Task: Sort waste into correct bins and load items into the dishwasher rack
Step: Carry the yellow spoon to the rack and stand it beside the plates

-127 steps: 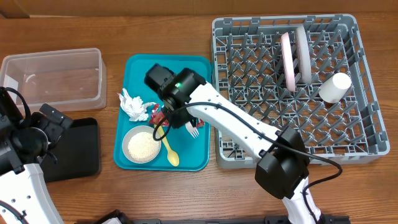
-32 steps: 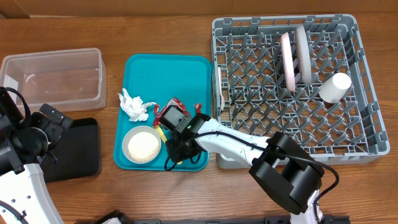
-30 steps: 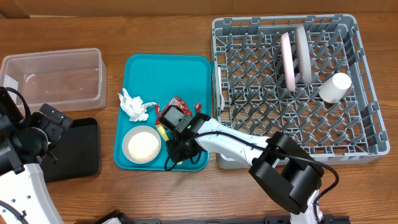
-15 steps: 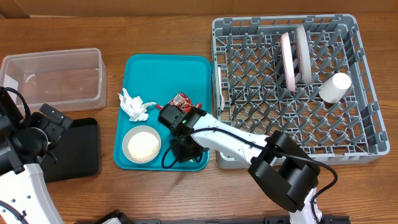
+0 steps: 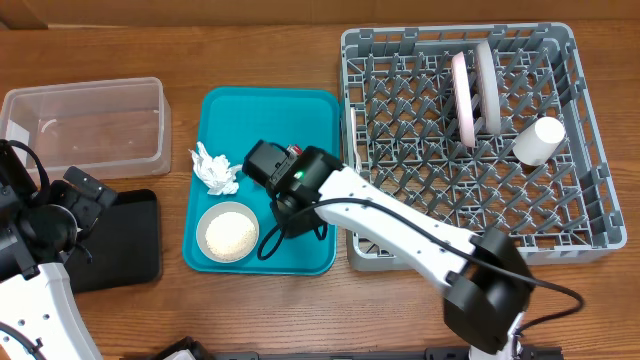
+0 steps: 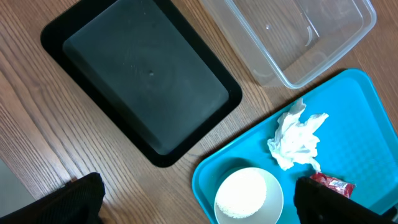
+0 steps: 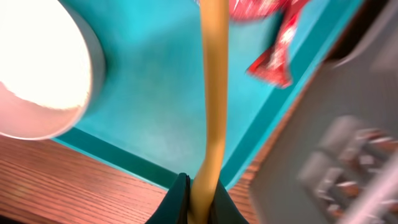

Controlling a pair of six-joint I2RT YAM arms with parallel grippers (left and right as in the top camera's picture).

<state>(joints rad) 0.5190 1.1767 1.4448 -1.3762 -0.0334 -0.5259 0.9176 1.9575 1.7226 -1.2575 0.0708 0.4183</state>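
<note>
My right gripper is shut on the handle of a yellow plastic cutlery piece and holds it above the teal tray. In the overhead view the arm hides that piece. A pale bowl of white rice-like grains sits at the tray's front left, also in the right wrist view. A crumpled white napkin lies on the tray's left side. A shiny red wrapper lies on the tray near the rack. My left gripper is open and empty above the black tray's edge.
The grey rack at right holds two upright plates and a white cup. The clear tub stands at back left, behind the black tray. The white cutlery stands at the rack's left edge.
My right gripper went down to the tray's front, closed on the yellow cutlery piece and has risen with it, moving back toward the tray's middle. The left arm has not moved.
</note>
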